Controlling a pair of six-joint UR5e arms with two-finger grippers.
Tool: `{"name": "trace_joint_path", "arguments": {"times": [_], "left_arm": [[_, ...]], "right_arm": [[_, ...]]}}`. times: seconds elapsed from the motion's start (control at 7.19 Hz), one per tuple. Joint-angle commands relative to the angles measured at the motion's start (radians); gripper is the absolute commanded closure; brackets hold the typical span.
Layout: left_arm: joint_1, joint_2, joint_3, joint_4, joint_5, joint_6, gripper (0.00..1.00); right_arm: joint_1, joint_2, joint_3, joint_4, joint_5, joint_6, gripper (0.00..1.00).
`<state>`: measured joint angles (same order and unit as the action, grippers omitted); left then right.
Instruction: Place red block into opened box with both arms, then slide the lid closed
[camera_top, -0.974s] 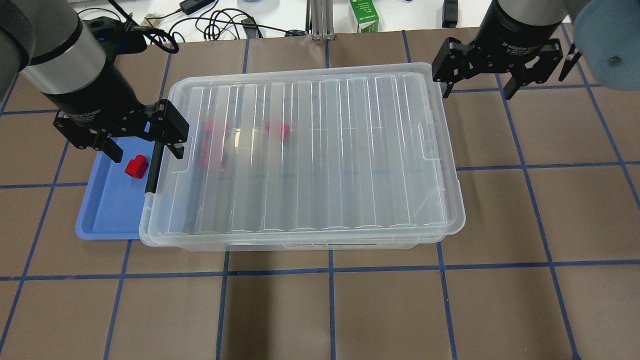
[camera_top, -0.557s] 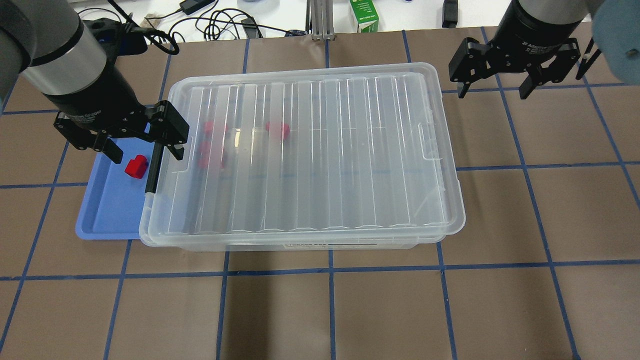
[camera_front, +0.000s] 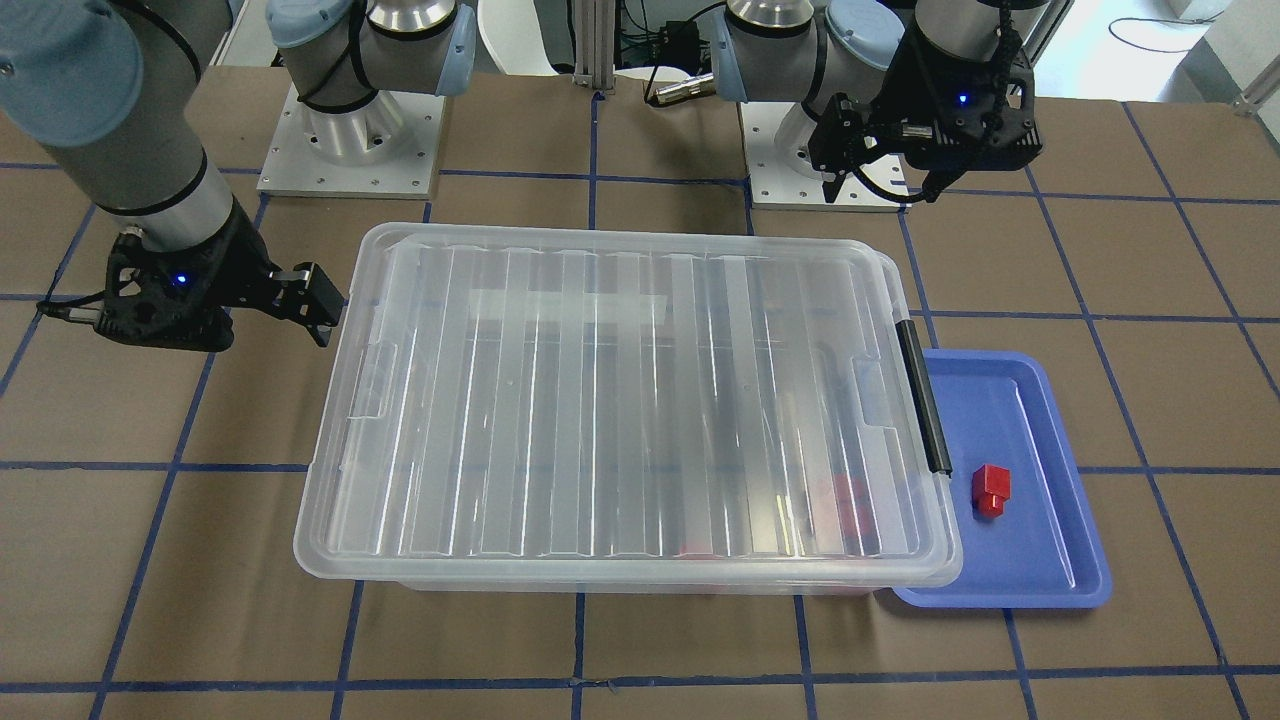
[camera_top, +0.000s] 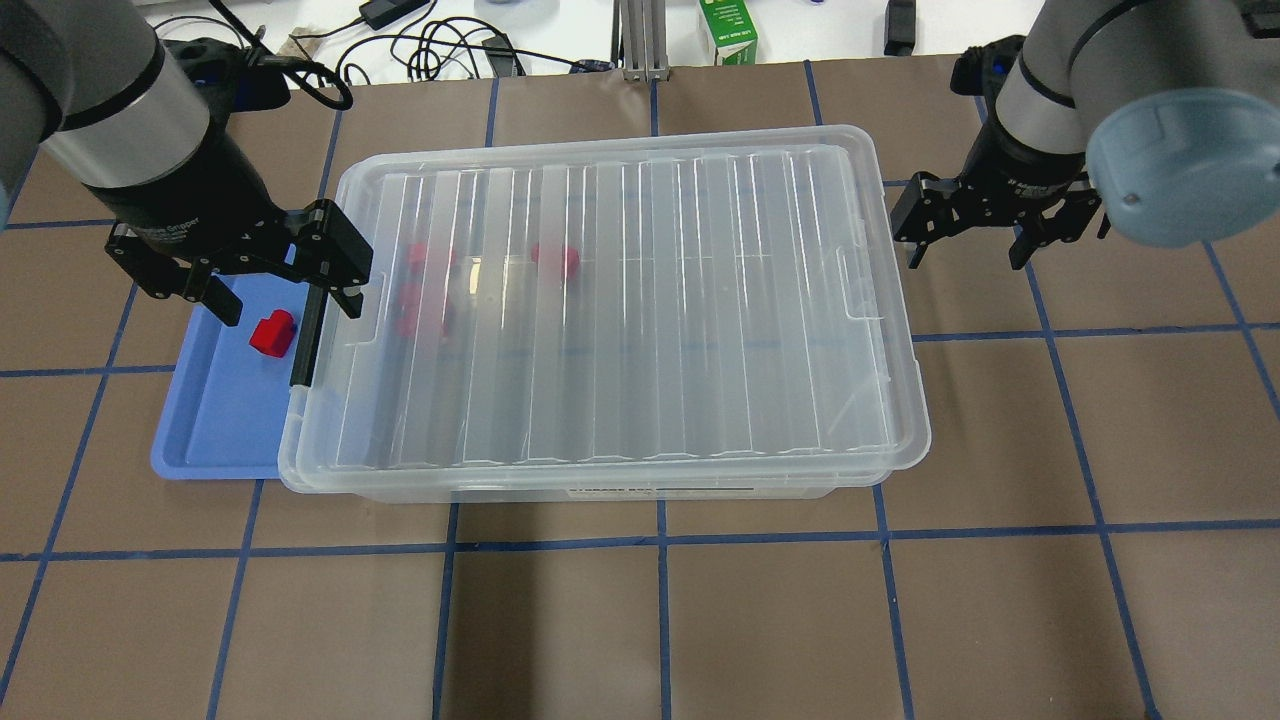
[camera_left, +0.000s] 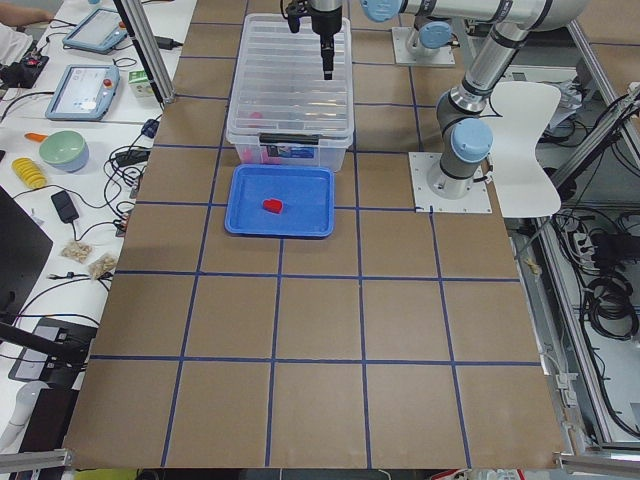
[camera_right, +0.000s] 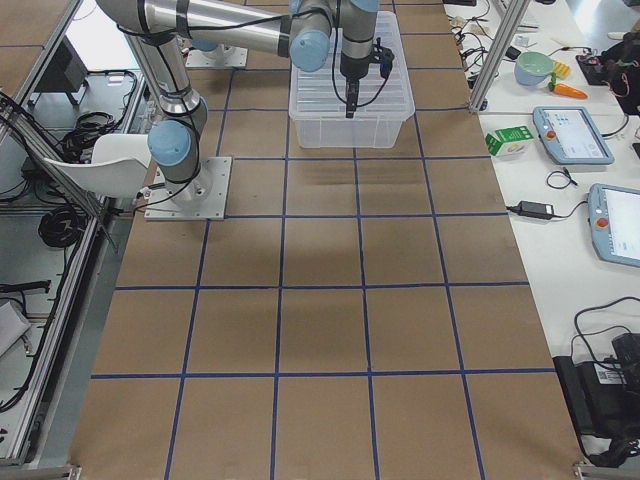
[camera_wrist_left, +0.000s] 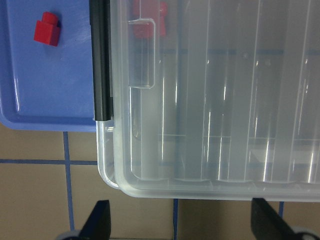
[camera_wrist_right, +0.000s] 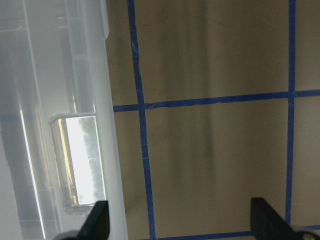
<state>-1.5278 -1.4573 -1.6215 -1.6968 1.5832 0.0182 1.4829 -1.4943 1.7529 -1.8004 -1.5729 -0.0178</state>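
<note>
Presently the lid (camera_top: 640, 300) is seen lying over the box (camera_top: 640, 490) and covering nearly all of it. In the left wrist view a sliver of box rim is shown past the lid's corner, so the lid is judged to be seated slightly askew. One red block (camera_top: 271, 333) is found in the blue tray (camera_top: 215, 440), just beside the box's left end, and other red blocks (camera_top: 556, 258) are glimpsed inside through the lid.

The left gripper (camera_top: 288, 300) is held empty with its fingers spread wide above the tray's edge and the black bar handle (camera_top: 308, 335). The right gripper (camera_top: 965, 255) is likewise spread wide and empty, beside the box's right end and apart from it.

If the tray's block is meant for the box, it would be stopped by the lid and stranded on the ribs. Should the left gripper be lowered here, the handle could be snagged by one finger and the box dragged. If the lid is pushed from one end only, it could be skewed further or ridden over the rim.
</note>
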Motion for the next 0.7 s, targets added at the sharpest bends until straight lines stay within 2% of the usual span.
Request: {"name": "trace_joint_path", "arguments": {"times": [0.0,0.28,0.56], "left_arm": [[0.079,-0.026,0.0,0.046,-0.003,0.153,0.0],[0.217,-0.078,-0.02,0.09,-0.012,0.347,0.0],[0.291,-0.147,-0.058,0.239,-0.012,0.439,0.0]], "right_arm": [[0.008,0.011,0.101,-0.138,0.005,-0.002,0.0],[0.026,0.029,0.092,-0.174,0.007,-0.002,0.0],[0.045,0.028,0.091,-0.183,0.007,-0.001,0.0]]}}
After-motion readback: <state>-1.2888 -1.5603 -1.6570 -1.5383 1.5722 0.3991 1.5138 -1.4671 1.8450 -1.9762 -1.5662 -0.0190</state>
